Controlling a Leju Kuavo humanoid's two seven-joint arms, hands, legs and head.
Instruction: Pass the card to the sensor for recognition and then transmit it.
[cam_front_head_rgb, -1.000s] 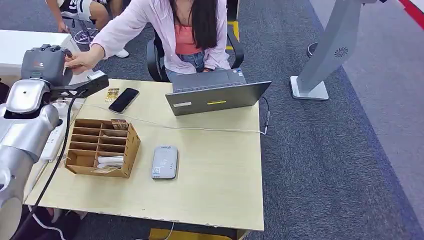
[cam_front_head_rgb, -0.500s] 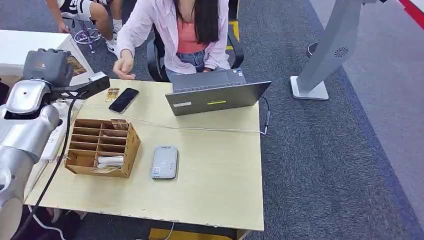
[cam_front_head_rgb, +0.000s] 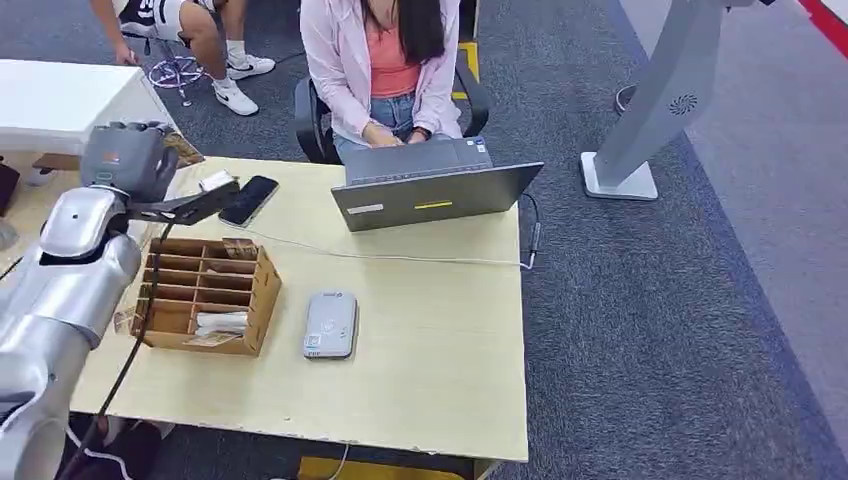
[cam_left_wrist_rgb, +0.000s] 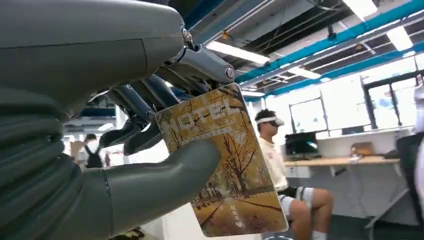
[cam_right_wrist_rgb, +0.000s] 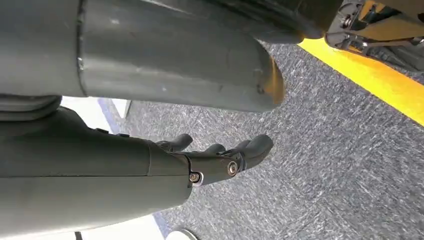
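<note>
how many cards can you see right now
3: one card pinched in the left robot hand, one upright in the wooden organizer at its back, one lying at its front. More may be hidden.

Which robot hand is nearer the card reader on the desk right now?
Left. The left robot hand holds the card above the desk's far left corner, beyond the card reader. The right robot hand hangs over carpet.
</note>
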